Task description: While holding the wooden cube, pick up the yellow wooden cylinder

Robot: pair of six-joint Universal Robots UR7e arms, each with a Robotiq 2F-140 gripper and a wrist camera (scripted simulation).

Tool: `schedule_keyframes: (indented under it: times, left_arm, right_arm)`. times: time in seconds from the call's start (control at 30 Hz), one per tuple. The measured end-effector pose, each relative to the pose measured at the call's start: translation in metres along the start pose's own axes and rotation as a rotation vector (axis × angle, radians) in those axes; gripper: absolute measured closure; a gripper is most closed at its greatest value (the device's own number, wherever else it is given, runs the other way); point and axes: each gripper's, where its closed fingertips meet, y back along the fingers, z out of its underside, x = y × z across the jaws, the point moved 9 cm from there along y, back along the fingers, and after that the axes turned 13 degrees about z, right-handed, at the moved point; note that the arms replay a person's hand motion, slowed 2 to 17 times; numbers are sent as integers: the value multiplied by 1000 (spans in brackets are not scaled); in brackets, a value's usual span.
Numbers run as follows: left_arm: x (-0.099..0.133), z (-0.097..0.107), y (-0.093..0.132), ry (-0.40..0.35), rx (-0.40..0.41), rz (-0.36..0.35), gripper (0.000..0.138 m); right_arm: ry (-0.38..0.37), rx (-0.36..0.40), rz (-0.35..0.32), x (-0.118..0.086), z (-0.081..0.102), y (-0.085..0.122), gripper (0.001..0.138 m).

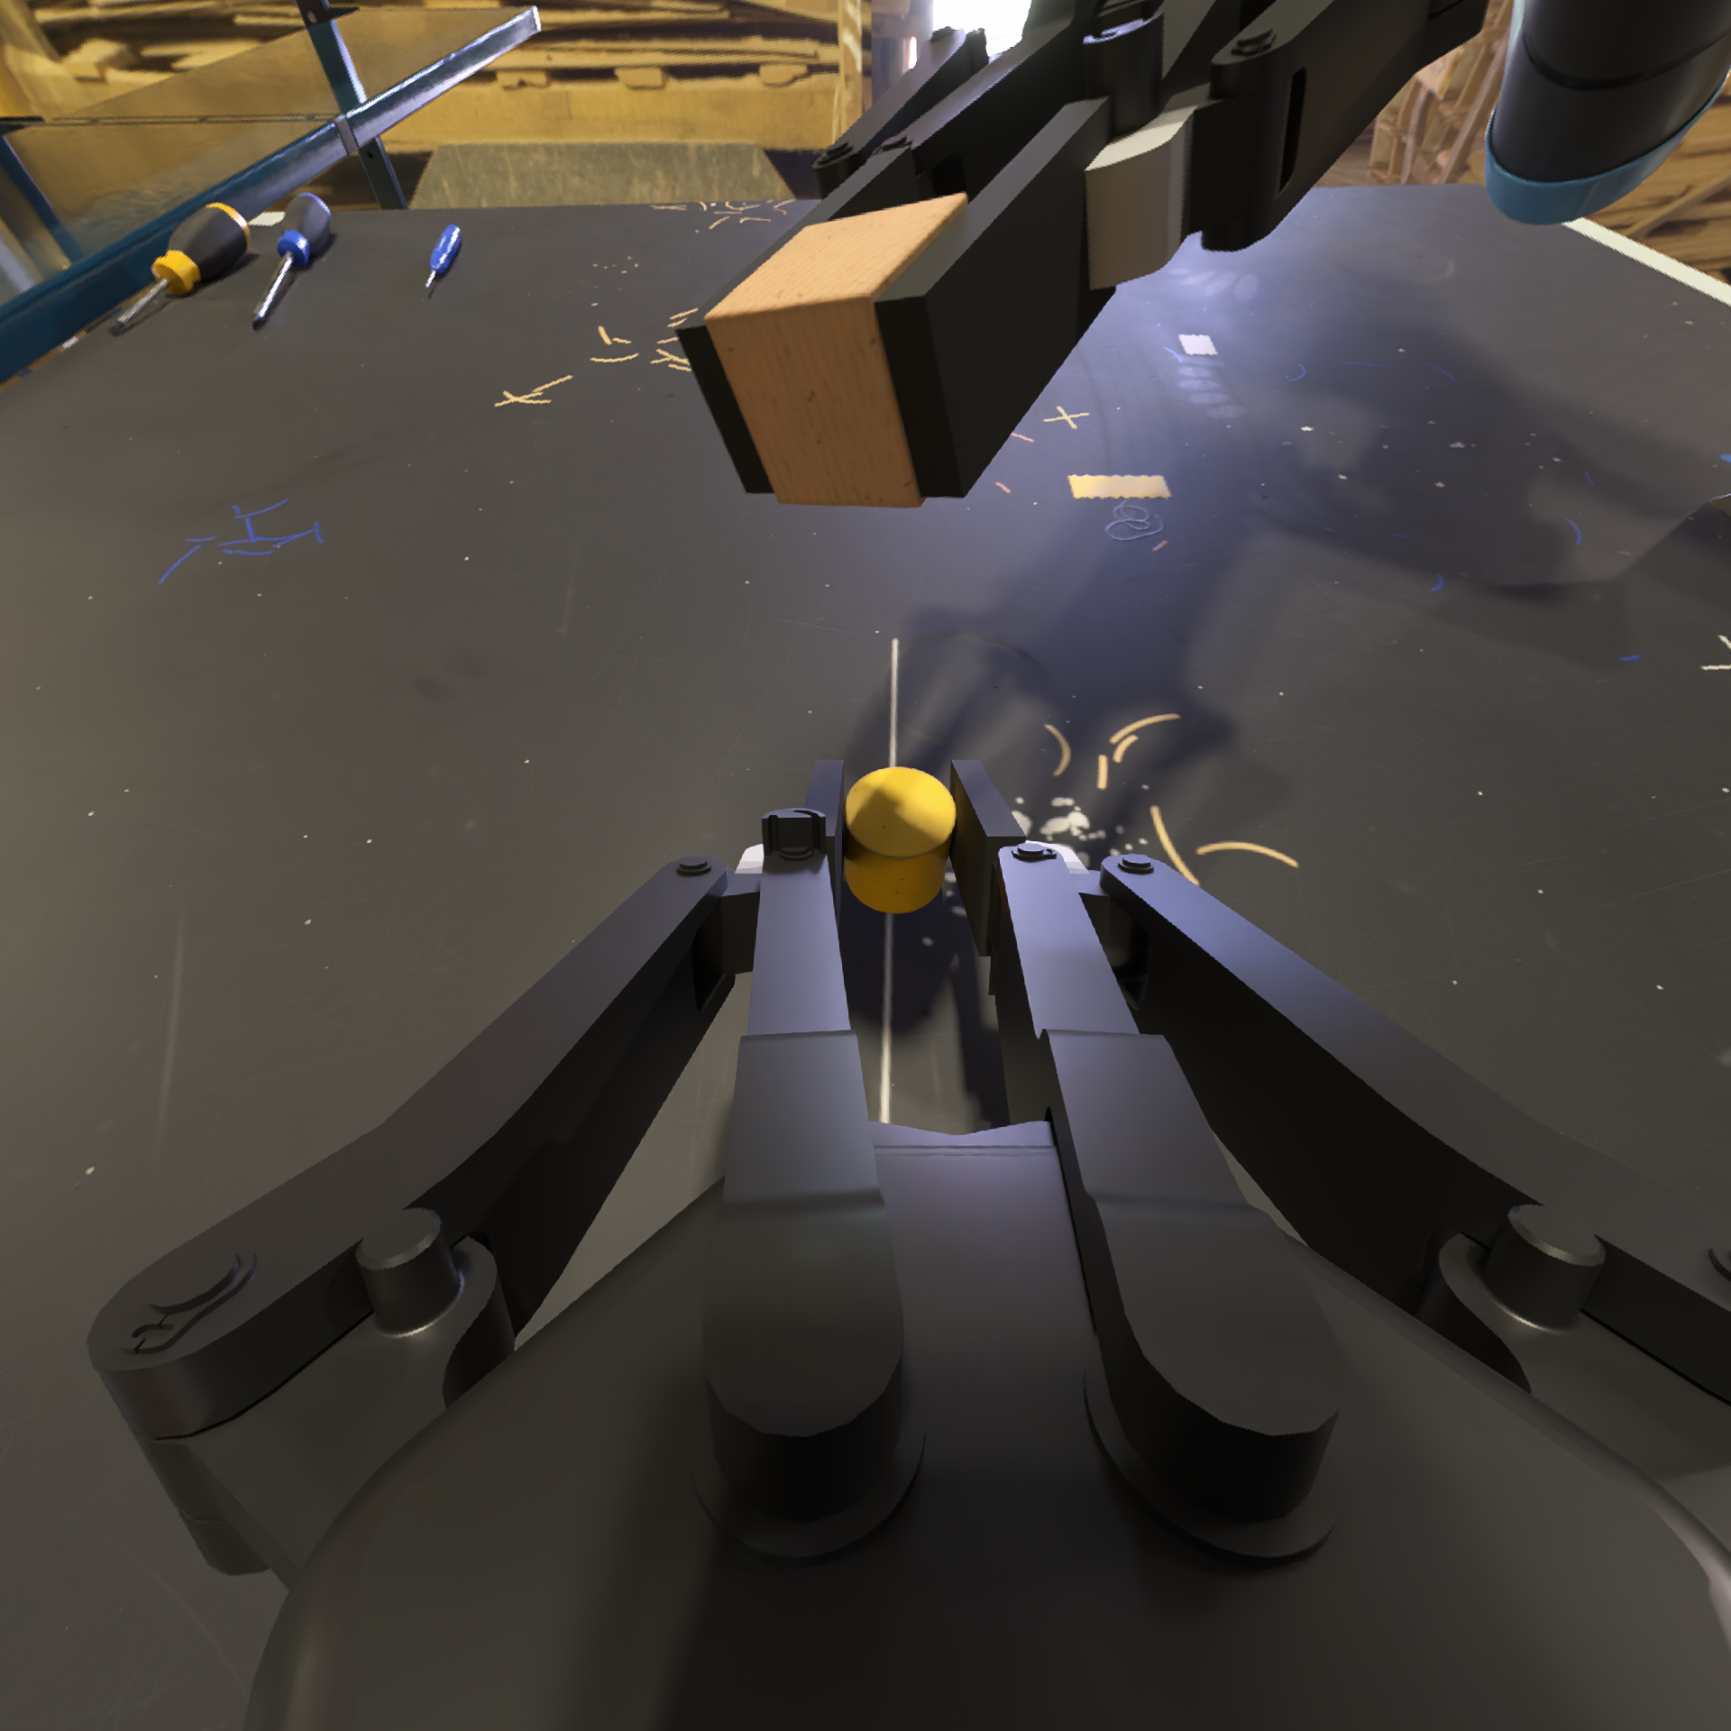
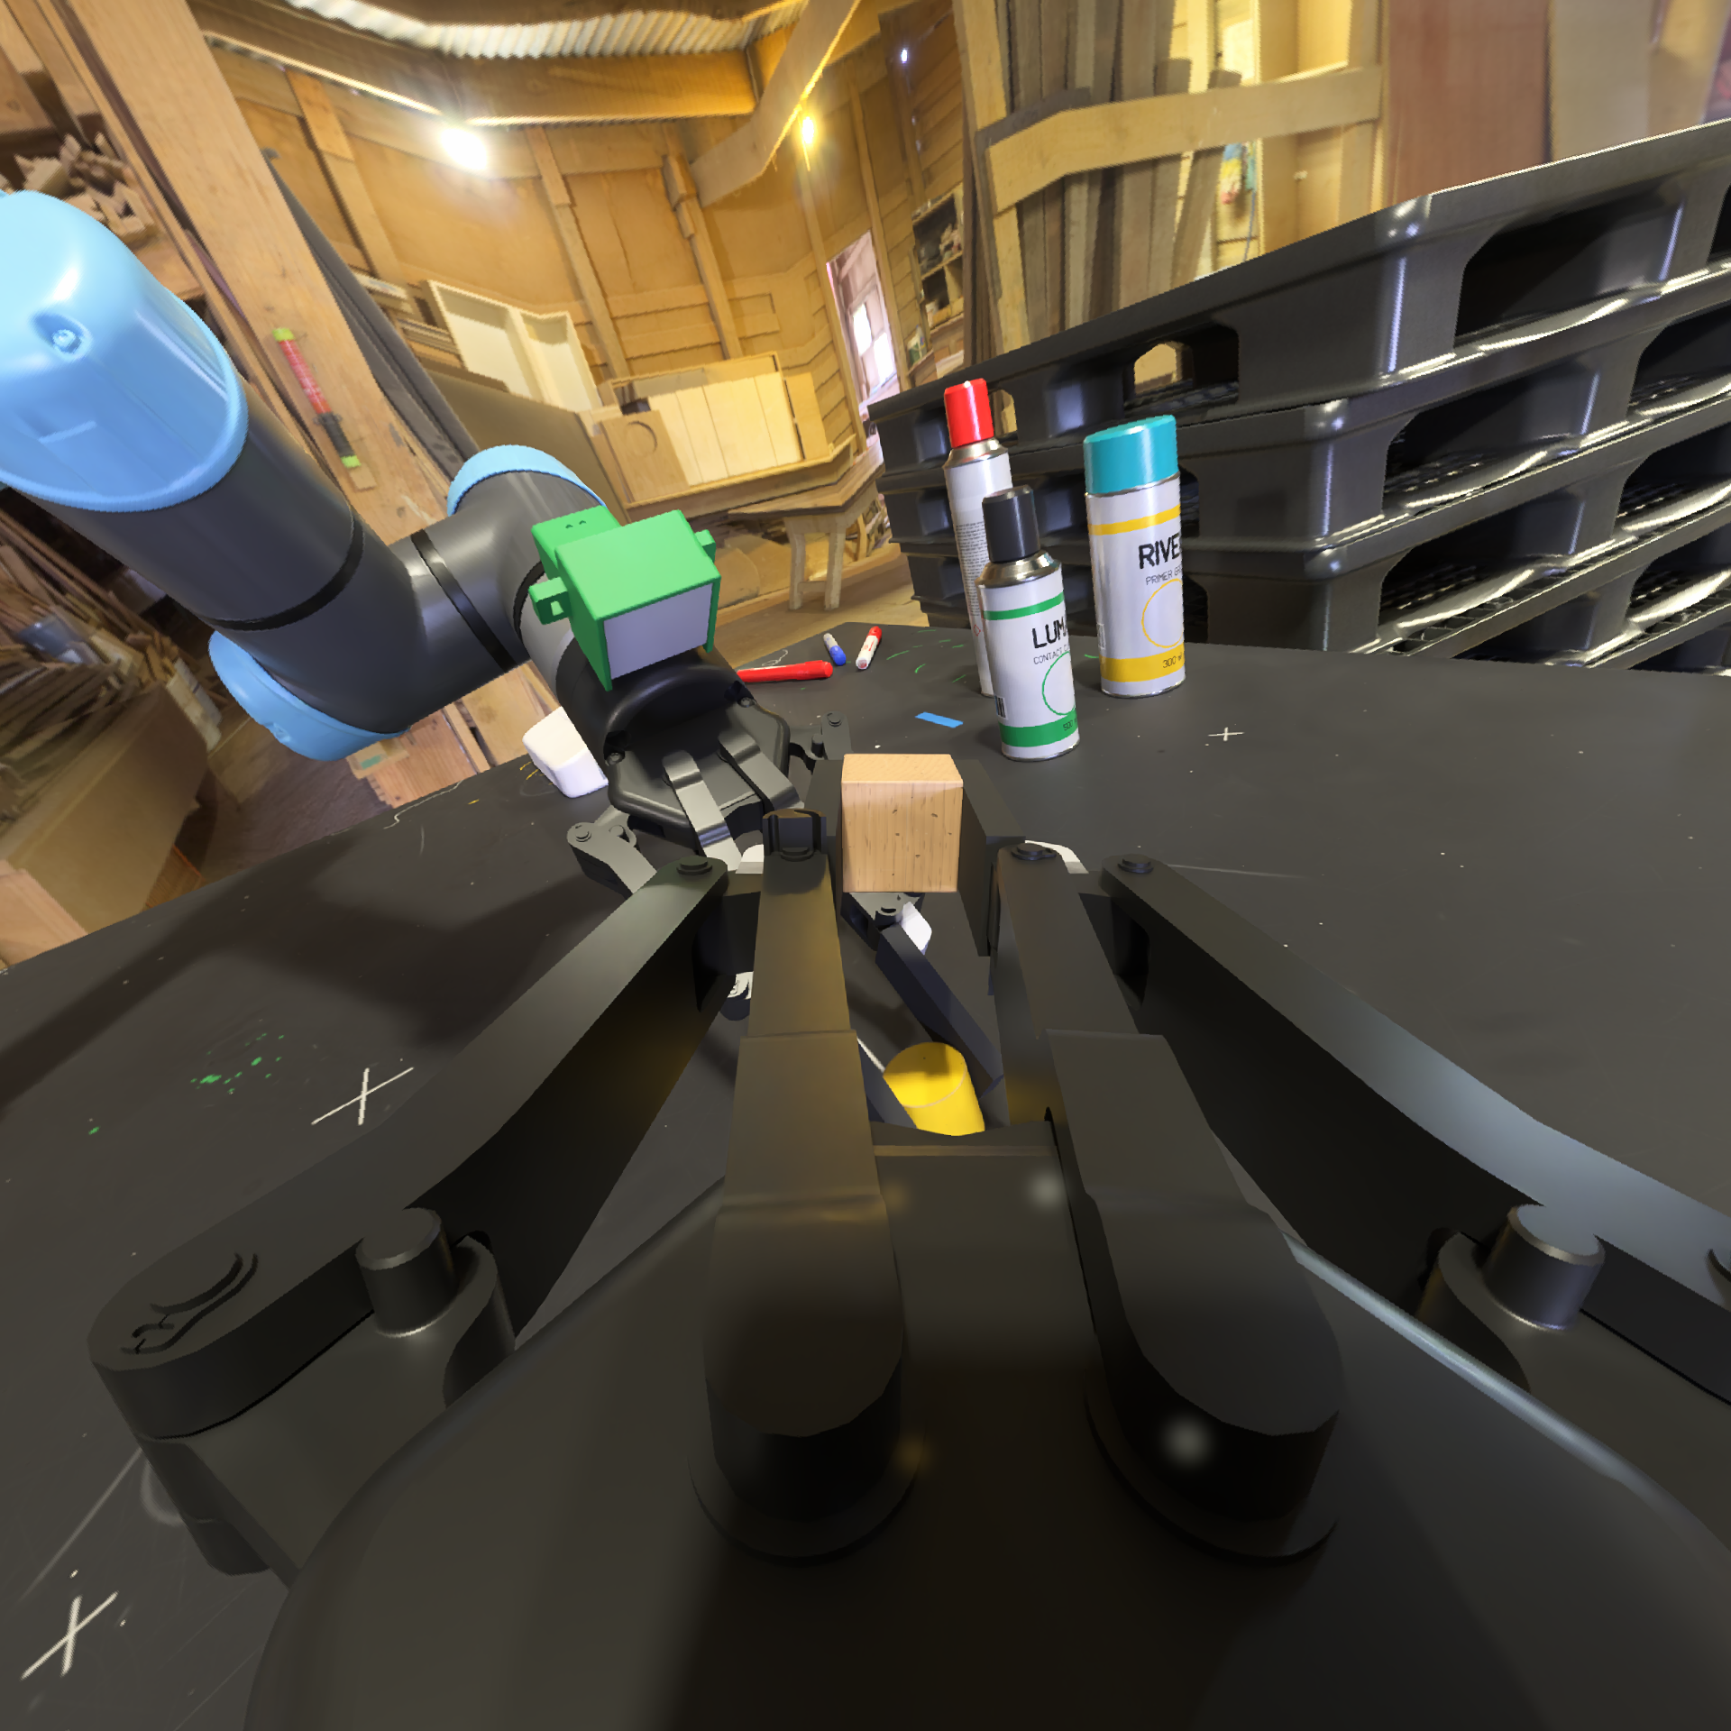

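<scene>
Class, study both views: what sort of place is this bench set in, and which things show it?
Most likely a woodworking shop or timber shed: leaning planks by plank walls, screwdrivers and spray cans on the marked dark table, stacked black pallets behind.

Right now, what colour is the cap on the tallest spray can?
Red cap, clearest in the right wrist view.

Your grippers (image 1: 897,834) are matte black, with jointed links and round pivot pins. The arm (image 2: 281,562) you see is dark grey with light-blue caps and carries a green box (image 2: 628,590).
</scene>
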Motion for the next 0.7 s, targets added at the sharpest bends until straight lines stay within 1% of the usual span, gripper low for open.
schedule_keyframes:
  times: [0.17,0.3,0.7]
  left_arm:
    - [6,-3,-2,-3,11,12,108]
    - [9,-6,-1,12,42,37,108]
    - [11,-9,6,63,108,98,108]
  right_arm:
    - [21,-13,-11,-2,1,-2,109]
    - [34,-21,-24,-4,2,-3,109]
    - [48,-40,-97,-8,2,-3,109]
